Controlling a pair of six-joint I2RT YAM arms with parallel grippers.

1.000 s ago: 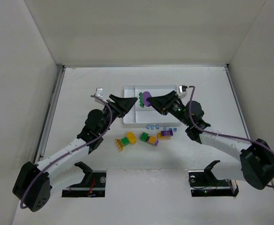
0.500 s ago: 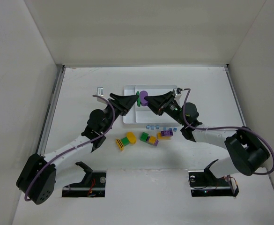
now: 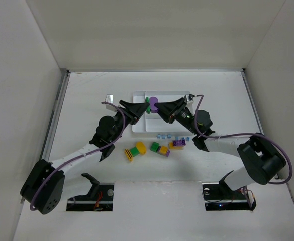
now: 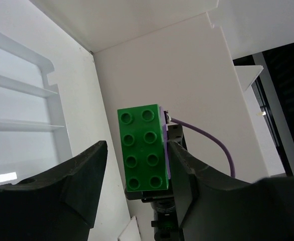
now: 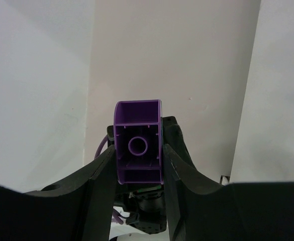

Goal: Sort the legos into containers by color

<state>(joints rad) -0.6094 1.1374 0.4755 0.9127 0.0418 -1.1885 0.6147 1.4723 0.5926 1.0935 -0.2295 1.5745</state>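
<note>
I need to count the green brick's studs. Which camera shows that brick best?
Left wrist: the green rectangular plastic brick faces the lens, all eight studs plain. Top external shows only a green sliver beside the purple plastic brick. Right wrist shows none of it, only that purple brick's underside.

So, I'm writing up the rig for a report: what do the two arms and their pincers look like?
Left arm and right arm alike: white tubular links between chunky black joints, with a thin purple cable looping alongside. The left pincer and right pincer are matte black, with two broad fingers tapering to wedges. Small white markings show on the right arm's wrist.
</note>
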